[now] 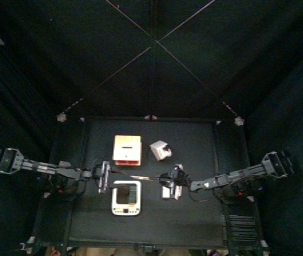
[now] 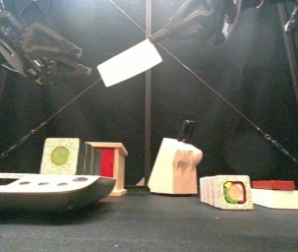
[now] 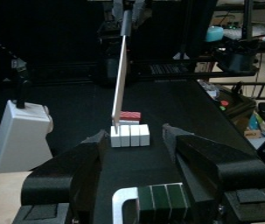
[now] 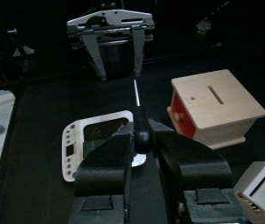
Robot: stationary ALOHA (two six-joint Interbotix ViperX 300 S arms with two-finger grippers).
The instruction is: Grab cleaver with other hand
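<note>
The cleaver (image 2: 129, 61) hangs high above the table, its broad pale blade tilted and its dark handle running up toward my right gripper (image 2: 191, 18). In the right wrist view my right gripper (image 4: 142, 131) is shut on the handle, and the blade (image 4: 137, 87) shows edge-on as a thin white line. My left gripper (image 3: 135, 136) is open, its jaws wide apart beyond the tip of the edge-on blade (image 3: 121, 79) without touching it. From the right wrist view the left gripper (image 4: 117, 61) faces me, spread open just beyond the blade's tip.
Below stand a wooden knife block (image 2: 178, 165) with a black handle in it, a wooden box with a red side (image 2: 108, 167), a white kitchen scale (image 2: 39, 187) at the front left, small food-printed blocks (image 2: 226, 190) and a red-topped block (image 2: 276, 194).
</note>
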